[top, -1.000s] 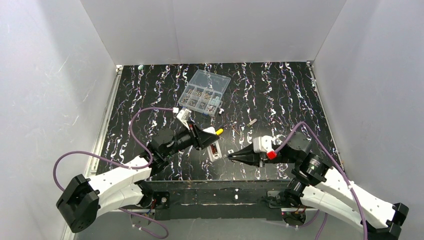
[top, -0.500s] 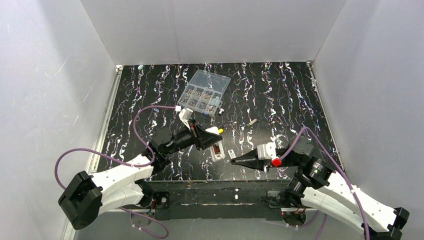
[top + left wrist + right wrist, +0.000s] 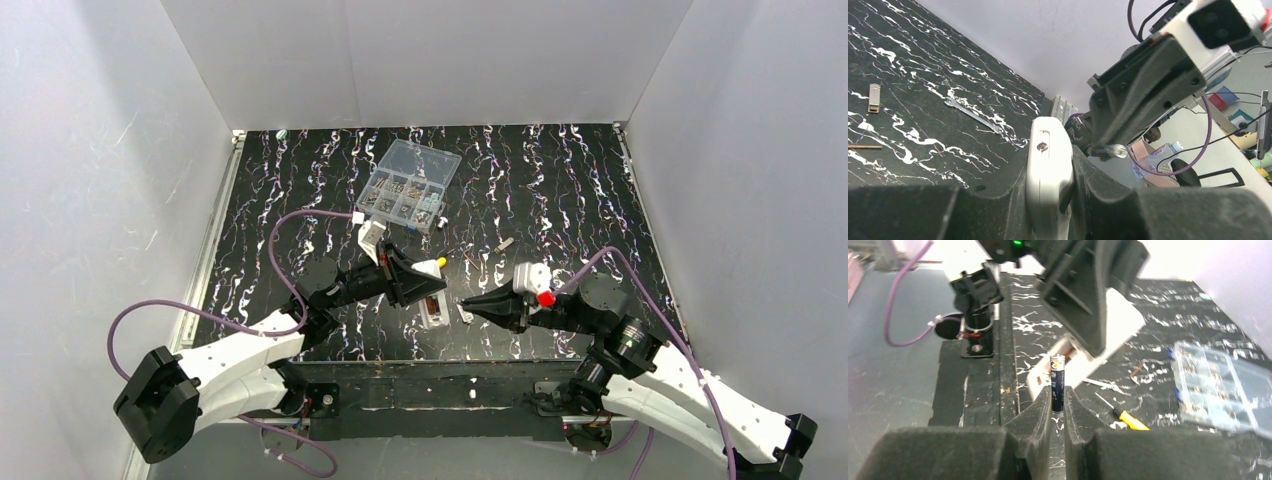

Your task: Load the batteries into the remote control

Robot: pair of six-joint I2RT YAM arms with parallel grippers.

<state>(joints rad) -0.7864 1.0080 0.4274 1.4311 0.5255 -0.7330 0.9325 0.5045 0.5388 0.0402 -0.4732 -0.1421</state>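
My left gripper (image 3: 430,292) is shut on the white remote control (image 3: 432,308) and holds it tilted near the table's front edge. In the left wrist view the remote (image 3: 1048,165) sits pinched between my fingers. My right gripper (image 3: 470,307) is shut on a dark AA battery (image 3: 1057,382), which stands upright between the fingers (image 3: 1038,415). The battery's tip is close to the remote's open lower end (image 3: 1048,376), just right of it. From the left wrist view the right gripper (image 3: 1143,95) hangs beside the remote, with the battery end (image 3: 1109,150) showing.
A clear compartment box (image 3: 410,185) of small metal parts stands further back. A yellow-handled screwdriver (image 3: 438,262) lies behind the remote and shows in the right wrist view (image 3: 1128,420). A small wrench (image 3: 973,115) and a small metal piece (image 3: 505,244) lie on the black mat.
My right gripper, with the battery, dipped toward the near edge and has come back up beside the remote. My left gripper with the remote has shifted slightly right.
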